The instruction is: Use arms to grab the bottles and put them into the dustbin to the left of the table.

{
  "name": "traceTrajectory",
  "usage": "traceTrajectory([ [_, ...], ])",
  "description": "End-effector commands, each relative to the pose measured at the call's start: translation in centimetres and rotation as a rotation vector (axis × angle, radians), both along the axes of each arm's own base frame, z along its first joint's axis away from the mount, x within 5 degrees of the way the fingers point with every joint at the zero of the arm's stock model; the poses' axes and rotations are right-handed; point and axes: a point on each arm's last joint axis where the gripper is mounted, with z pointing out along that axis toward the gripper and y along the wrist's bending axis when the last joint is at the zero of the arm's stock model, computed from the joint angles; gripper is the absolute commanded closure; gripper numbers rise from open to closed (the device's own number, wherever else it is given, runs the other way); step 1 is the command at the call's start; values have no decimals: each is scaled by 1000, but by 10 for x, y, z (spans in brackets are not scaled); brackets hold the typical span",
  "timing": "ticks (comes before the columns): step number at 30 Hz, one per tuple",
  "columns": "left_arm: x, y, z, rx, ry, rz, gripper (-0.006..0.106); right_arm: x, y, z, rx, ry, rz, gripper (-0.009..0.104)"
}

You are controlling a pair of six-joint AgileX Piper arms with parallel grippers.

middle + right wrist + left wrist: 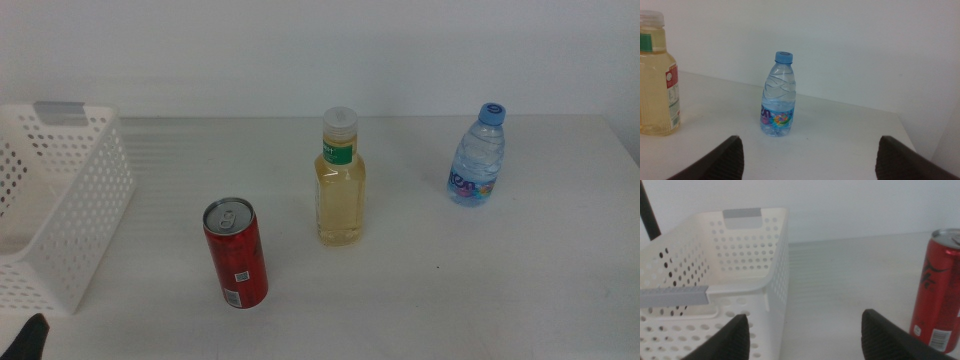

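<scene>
Two bottles and a can stand upright on the table (pixel 450 280). The red soda can (pixel 236 253) is at front left, the yellow-liquid bottle (pixel 341 178) with a white cap in the middle, and the small water bottle (pixel 477 155) with a blue cap at back right. The white perforated dustbin (pixel 60 200) sits at the left edge. My left gripper (pixel 802 337) is open, low at the front left, facing the dustbin (pixel 740 270) with the can (pixel 939 290) beside it. My right gripper (pixel 810 160) is open, well short of the water bottle (pixel 778 95), and only the left gripper's dark tip (pixel 30 338) shows in the middle view.
A plain white wall runs behind the table. The table's right edge (pixel 907 135) lies just beyond the water bottle. The yellow bottle (pixel 657 75) stands apart from it on the other side.
</scene>
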Motion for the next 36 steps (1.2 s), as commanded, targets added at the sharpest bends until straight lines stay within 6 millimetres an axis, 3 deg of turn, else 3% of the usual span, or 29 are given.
traceTrajectory([
  [1,2,-1,7,-25,-85,-23,32,-3,0,11,-5,-110,-4,24],
  [9,19,-15,16,-29,-115,-188,32,-3,0,11,-5,-110,-4,24],
  [21,44,-52,8,-72,-35,-455,32,-3,0,11,-5,-110,-4,24],
  [36,73,-73,-15,-78,-28,-480,32,-3,0,11,-5,-110,-4,24],
])
